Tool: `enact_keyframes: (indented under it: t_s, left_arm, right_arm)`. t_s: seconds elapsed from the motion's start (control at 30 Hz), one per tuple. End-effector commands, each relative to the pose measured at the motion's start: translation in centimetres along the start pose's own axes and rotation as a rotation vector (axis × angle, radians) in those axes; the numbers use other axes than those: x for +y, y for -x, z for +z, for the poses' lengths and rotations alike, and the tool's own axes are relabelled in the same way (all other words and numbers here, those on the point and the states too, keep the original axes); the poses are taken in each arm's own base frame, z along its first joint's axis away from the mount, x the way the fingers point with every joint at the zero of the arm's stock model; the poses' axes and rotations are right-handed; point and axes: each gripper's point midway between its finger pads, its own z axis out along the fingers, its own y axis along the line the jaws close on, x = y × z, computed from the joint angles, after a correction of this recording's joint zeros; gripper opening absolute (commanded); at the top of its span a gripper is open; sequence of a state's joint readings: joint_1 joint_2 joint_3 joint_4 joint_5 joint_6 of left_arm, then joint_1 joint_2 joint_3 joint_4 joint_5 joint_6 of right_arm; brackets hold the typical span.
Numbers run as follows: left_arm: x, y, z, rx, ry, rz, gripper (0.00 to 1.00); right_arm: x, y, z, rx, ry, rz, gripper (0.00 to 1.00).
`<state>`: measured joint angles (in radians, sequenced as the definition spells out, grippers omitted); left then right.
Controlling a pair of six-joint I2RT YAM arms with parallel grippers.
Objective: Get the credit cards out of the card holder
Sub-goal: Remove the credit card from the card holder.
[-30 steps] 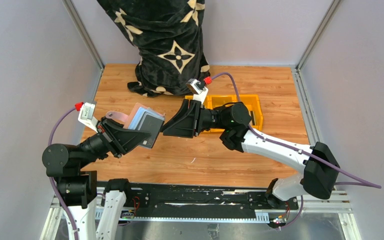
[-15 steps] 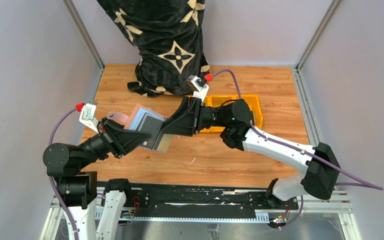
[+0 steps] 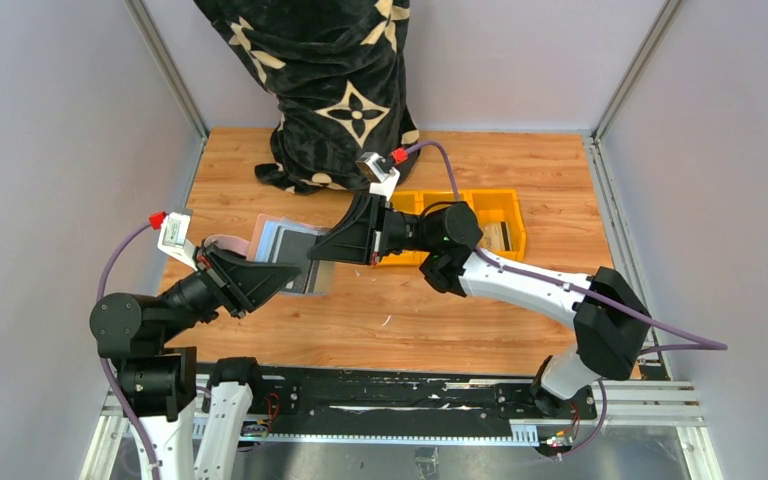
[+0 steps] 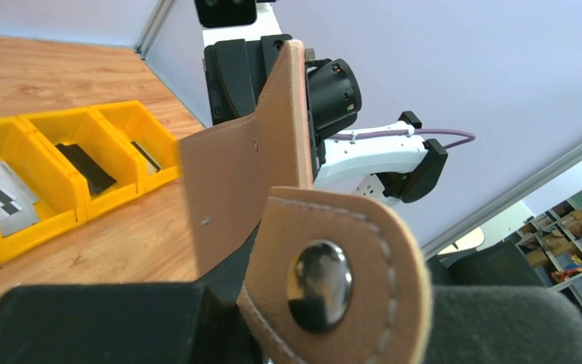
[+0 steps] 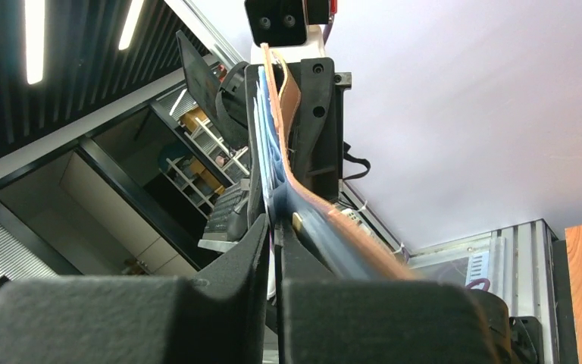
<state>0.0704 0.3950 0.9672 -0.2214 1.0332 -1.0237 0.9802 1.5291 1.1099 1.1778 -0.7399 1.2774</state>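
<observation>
Table (image 3: 440, 315): pale wood planks, with both arms bolted at its 6 o'clock edge.
Left fingers (image 3: 278, 278): reached in from 7 o'clock and stood narrow, clamped on the card holder (image 4: 235, 182).
Card holder: brown leather, at about 9 o'clock of the table's middle, held on edge between the two arms. Its strap with a metal snap stud (image 4: 320, 284) stuck out on the left side (whether any corner touched the wood could not be told).
Credit cards (image 3: 272, 240): pale blue and pink edges fanned out of the holder on its 11 o'clock side, packed against its inner face.
Right fingers (image 3: 317, 251): came in from 3 o'clock, close up to the left ones. They were pinched to a thin slit with the pale card edges running into it, gripping the cards at the holder's open end.
Yellow bin (image 4: 23, 231): three compartments, at 2 o'clock just behind the right wrist, flat on the table. A grey-white item lay in one end compartment and a flat black item in the middle one.
Black cloth (image 3: 335, 80): gold flower print, bunched at the 12 o'clock edge, well apart from the holder.
</observation>
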Motion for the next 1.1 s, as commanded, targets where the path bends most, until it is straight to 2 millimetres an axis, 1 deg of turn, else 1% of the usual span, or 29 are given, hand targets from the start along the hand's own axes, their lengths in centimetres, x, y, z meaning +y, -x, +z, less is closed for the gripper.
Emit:
enact_keyframes:
  t_s: [0.0, 0.13, 0.27, 0.33, 0.37, 0.43, 0.53, 0.63, 0.73, 0.8, 0.9, 0.97, 1.07]
  left_arm:
    - [-0.8, -1.6, -0.5, 0.074, -0.054, -0.010, 0.24]
    - [-1.0, -1.5, -0.4, 0.071, -0.058, -0.023, 0.26]
    - [-1.4, -0.8, -0.3, 0.051, -0.072, -0.040, 0.27]
    - [-1.7, -0.5, -0.1, 0.044, -0.086, -0.058, 0.25]
    - [-1.9, -0.3, -0.1, 0.042, -0.091, -0.069, 0.24]
    - [-2.4, 0.2, 0.0, 0.034, -0.104, -0.089, 0.19]
    - [-2.8, 0.8, 0.2, 0.023, -0.106, -0.119, 0.08]
    - [-3.1, 1.1, 0.2, 0.019, -0.111, -0.108, 0.06]
    - [-2.8, 1.0, 0.2, 0.019, -0.101, -0.106, 0.07]
    - [-2.8, 0.8, 0.1, 0.016, -0.098, -0.094, 0.10]
    - [-2.7, 0.4, -0.1, 0.016, -0.088, -0.066, 0.22]
    - [-1.8, -0.1, -0.2, 0.019, -0.050, -0.057, 0.25]
    - [-0.7, -0.1, -0.2, 0.002, 0.003, -0.041, 0.26]
  right_arm:
    - [1.4, 0.5, 1.8, -0.067, 0.061, -0.026, 0.01]
    - [1.0, 0.1, 1.3, -0.076, 0.054, -0.020, 0.00]
    - [1.6, -0.3, 0.7, -0.078, 0.094, -0.020, 0.00]
    - [2.2, -0.7, 0.3, -0.081, 0.132, -0.021, 0.00]
    - [2.2, -0.7, 0.2, -0.083, 0.139, -0.020, 0.00]
    - [2.5, -1.0, -0.3, -0.092, 0.166, -0.023, 0.00]
    - [2.7, -1.5, -0.8, -0.098, 0.181, -0.037, 0.00]
    - [3.1, -1.6, -1.2, -0.110, 0.182, -0.058, 0.00]
    - [3.2, -1.7, -1.5, -0.112, 0.178, -0.069, 0.00]
    - [2.9, -1.7, -1.6, -0.118, 0.165, -0.064, 0.00]
    - [2.1, -1.5, -1.5, -0.131, 0.128, -0.050, 0.00]
    - [1.7, -1.5, -1.4, -0.126, 0.100, -0.056, 0.00]
    - [0.4, -2.1, -1.4, -0.091, 0.016, -0.060, 0.00]
